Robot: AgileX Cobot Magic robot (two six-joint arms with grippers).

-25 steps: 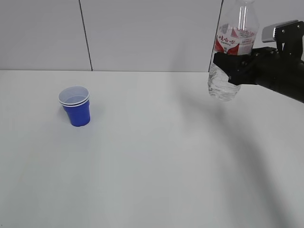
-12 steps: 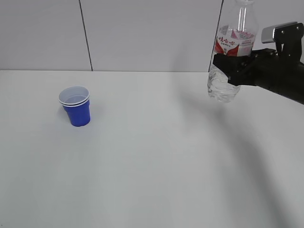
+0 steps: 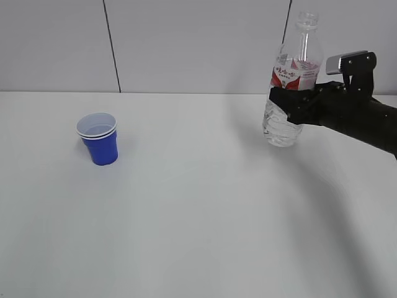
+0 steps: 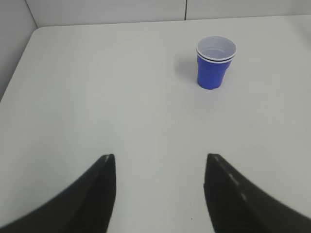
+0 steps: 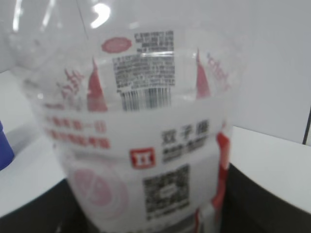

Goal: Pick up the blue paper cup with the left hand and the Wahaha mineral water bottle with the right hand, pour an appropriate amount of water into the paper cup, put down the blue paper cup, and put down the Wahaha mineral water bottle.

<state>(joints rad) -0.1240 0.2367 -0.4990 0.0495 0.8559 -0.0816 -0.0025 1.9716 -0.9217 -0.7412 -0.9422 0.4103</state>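
1 blue cup (image 3: 97, 137) stands upright on the tabletop (image 3: 198, 211), toward the far-left corner, empty. 1 bottle (image 3: 290, 84), no cap, hangs tilted above the far-right edge, right gripper (image 3: 298, 102) clamped round its middle. Left gripper (image 4: 159, 187) has fingers apart, nothing btwn them, well apart from cup.

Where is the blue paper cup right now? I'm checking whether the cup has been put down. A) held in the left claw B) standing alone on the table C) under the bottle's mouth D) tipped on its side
B: the blue paper cup stands upright on the white table with nothing touching it, and the left wrist view shows the left claw open and well short of it.
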